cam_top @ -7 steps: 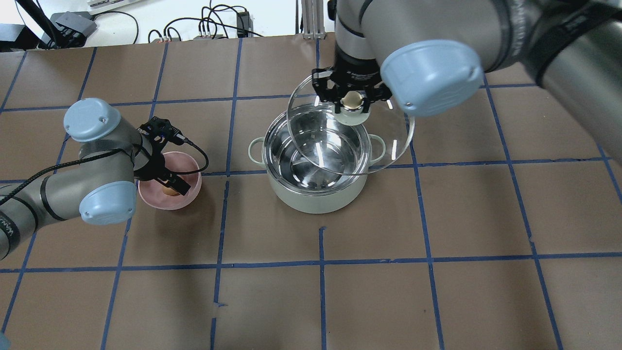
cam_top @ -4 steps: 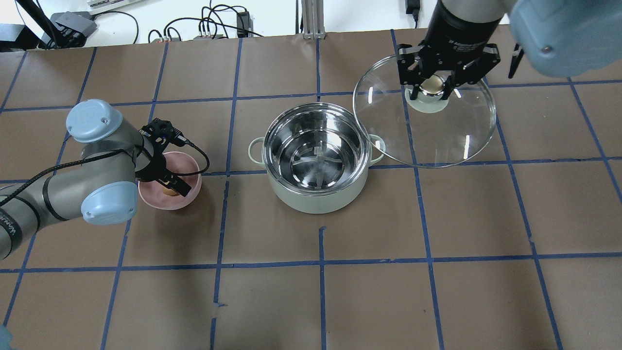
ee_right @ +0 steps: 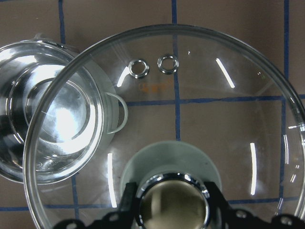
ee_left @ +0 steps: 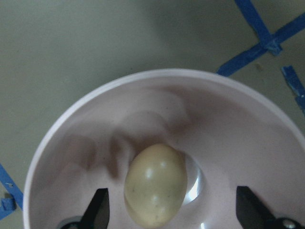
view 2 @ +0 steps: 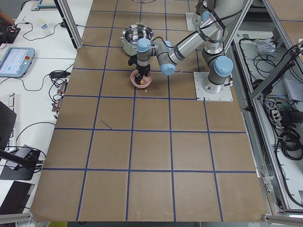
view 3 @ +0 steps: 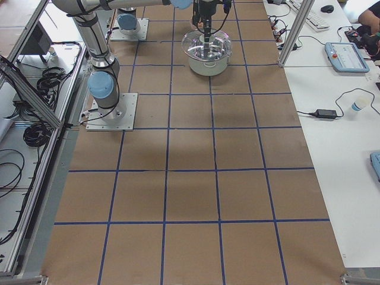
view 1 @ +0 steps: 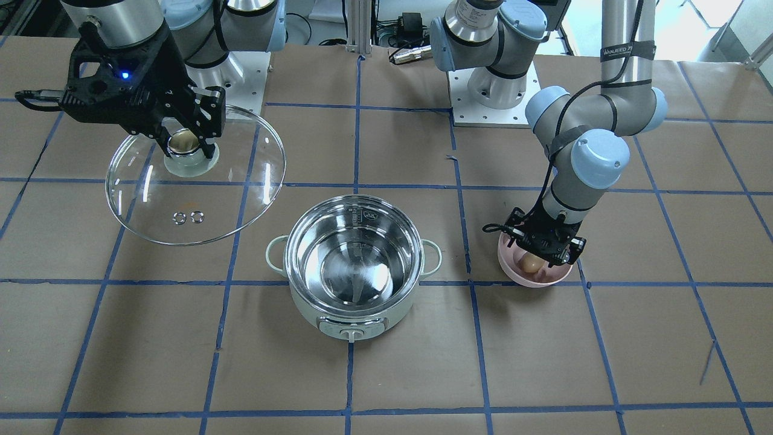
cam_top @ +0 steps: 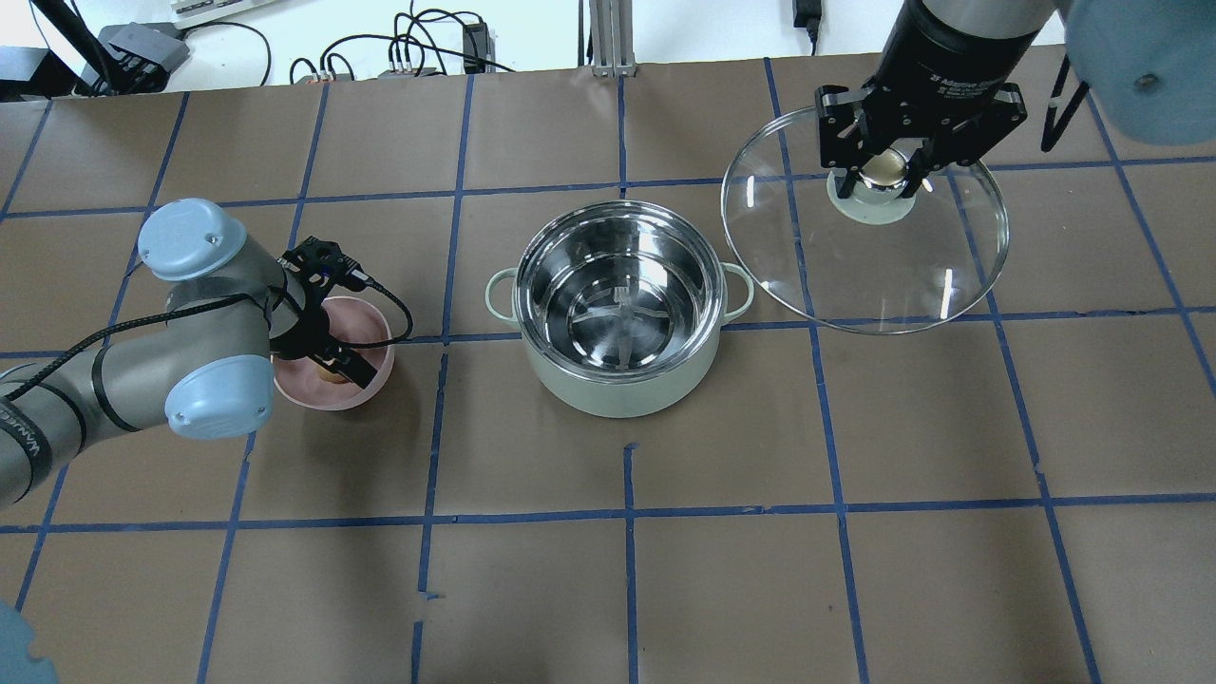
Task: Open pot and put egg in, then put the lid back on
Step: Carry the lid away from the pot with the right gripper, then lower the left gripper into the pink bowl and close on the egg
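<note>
The mint-green pot (cam_top: 617, 380) stands open at the table's middle, its steel inside empty; it also shows in the front view (view 1: 353, 314). My right gripper (cam_top: 888, 166) is shut on the gold-beige knob of the glass lid (cam_top: 864, 275) and holds it in the air to the right of the pot, clear of it. In the right wrist view the lid (ee_right: 200, 119) hangs beside the pot (ee_right: 52, 124). The tan egg (ee_left: 155, 191) lies in a pink bowl (ee_left: 143, 95). My left gripper (cam_top: 332, 366) is open, with its fingers on either side of the egg.
The pink bowl (cam_top: 372, 332) sits left of the pot in the overhead view. Brown paper with blue tape lines covers the table. Cables and boxes lie beyond the far edge (cam_top: 408, 47). The robot bases (view 1: 492, 90) stand at the table's rear.
My right gripper carried the lid from above the pot off to the right and a little farther back. The left gripper stayed in the pink bowl around the egg.
</note>
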Robot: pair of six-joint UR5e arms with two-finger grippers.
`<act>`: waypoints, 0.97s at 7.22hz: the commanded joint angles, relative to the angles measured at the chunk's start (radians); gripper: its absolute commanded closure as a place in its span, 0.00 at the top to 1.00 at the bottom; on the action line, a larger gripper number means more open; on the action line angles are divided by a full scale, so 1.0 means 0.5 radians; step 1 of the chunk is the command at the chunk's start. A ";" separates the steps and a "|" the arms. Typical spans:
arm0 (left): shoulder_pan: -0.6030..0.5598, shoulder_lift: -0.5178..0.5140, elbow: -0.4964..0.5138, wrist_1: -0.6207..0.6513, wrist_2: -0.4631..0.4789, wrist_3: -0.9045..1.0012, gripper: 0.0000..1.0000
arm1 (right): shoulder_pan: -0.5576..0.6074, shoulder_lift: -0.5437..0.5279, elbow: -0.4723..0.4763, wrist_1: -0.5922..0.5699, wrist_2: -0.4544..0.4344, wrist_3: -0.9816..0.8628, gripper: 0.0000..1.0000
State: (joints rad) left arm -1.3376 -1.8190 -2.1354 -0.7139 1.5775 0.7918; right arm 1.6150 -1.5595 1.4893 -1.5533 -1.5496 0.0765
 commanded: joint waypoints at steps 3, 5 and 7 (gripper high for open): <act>0.000 -0.016 -0.003 0.001 -0.001 -0.001 0.91 | 0.001 -0.016 0.003 0.039 0.004 -0.009 0.02; 0.000 -0.043 0.000 0.004 -0.004 -0.001 0.90 | 0.001 -0.016 0.003 0.039 0.004 -0.021 0.03; 0.000 -0.047 0.000 0.004 -0.004 -0.004 0.84 | 0.001 -0.016 0.003 0.039 0.001 -0.018 0.03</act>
State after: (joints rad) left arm -1.3376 -1.8407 -2.1354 -0.7120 1.5756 0.7905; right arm 1.6154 -1.5677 1.4910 -1.5340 -1.5481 0.0670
